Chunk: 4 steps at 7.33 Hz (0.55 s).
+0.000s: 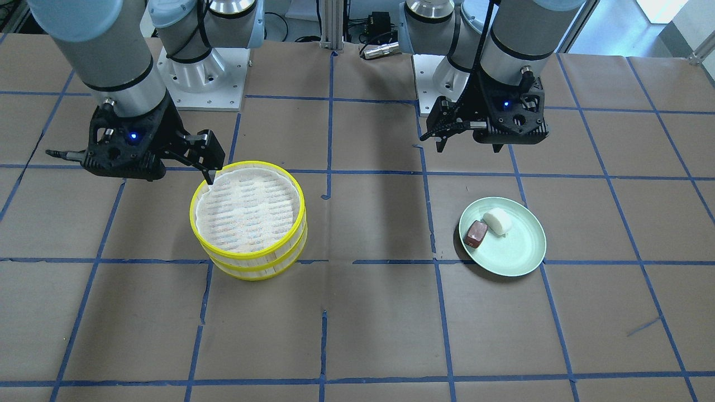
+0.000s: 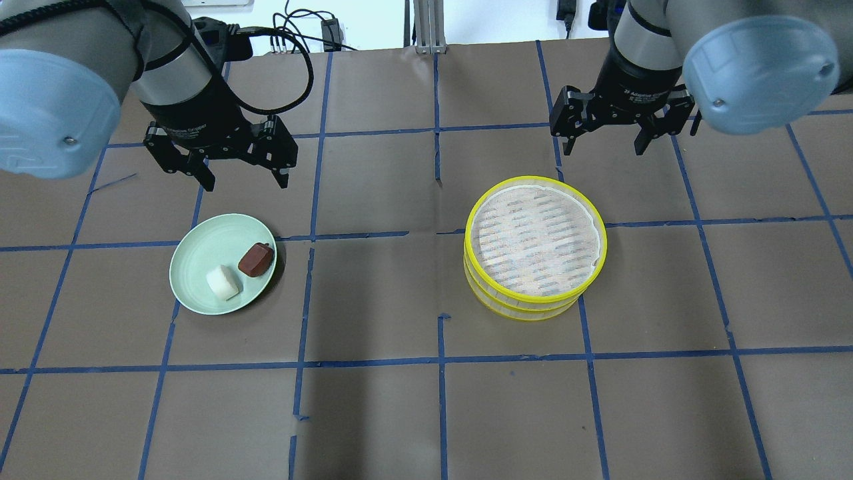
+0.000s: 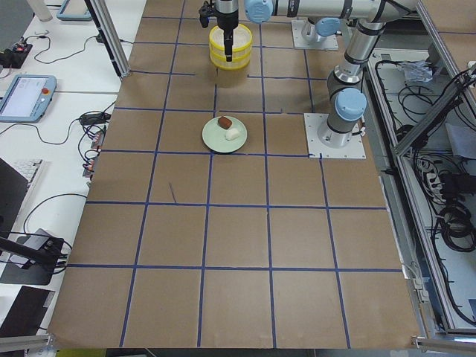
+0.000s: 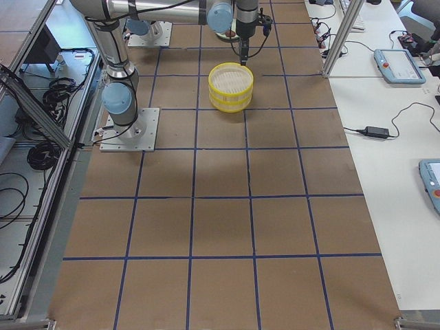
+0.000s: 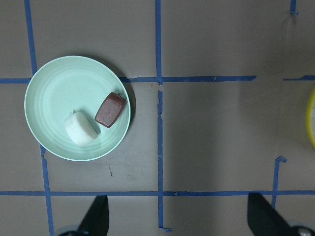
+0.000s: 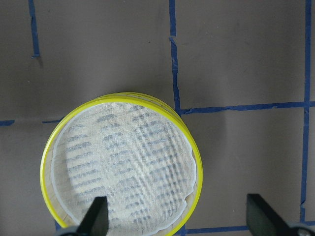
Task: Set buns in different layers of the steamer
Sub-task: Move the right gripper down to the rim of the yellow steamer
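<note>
On plate (image 2: pixel 200 253): white bun (image 2: pixel 223 282) beside brown bun (image 2: pixel 256 259). Raised near plate: left gripper (image 2: pixel 246 183), spread wide. Well apart from plate: stacked steamer layers (image 2: pixel 535 240) and right gripper (image 2: pixel 603 150), also wide.

The lower layer (image 1: pixel 258 272) shows only its slat wall; the upper layer (image 1: pixel 251 163) stacked on it hides its inside. In the left wrist view only a yellow sliver of the steamer (image 5: pixel 311 118) clears the right edge (the fingers (image 5: pixel 96 216) are cropped below, too).
</note>
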Motion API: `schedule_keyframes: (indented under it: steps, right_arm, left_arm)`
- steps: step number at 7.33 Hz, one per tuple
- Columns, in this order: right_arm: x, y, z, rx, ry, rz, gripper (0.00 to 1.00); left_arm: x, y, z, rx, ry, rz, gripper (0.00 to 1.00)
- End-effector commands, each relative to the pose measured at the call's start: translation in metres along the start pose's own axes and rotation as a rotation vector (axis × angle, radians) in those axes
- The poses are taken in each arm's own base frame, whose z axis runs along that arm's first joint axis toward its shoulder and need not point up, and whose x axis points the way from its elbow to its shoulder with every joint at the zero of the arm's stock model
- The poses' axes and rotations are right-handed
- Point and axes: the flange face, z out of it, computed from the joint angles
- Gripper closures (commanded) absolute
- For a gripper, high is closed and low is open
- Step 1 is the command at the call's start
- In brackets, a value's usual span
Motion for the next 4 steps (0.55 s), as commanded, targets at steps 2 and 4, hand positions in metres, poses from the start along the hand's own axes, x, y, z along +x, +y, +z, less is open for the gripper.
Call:
schedule_keyframes:
  steps: [2,4]
  right_arm:
    - [0.033,0.021,0.117,0.026,0.000,0.009,0.00]
    - [0.031,0.039,0.144,-0.022,0.001,0.001,0.02]
  left_arm:
    - [0.000,-0.005,0.005,-0.005,0.002,-0.003,0.00]
    - [0.002,-0.008,0.013,-0.021,0.008,-0.018,0.00]
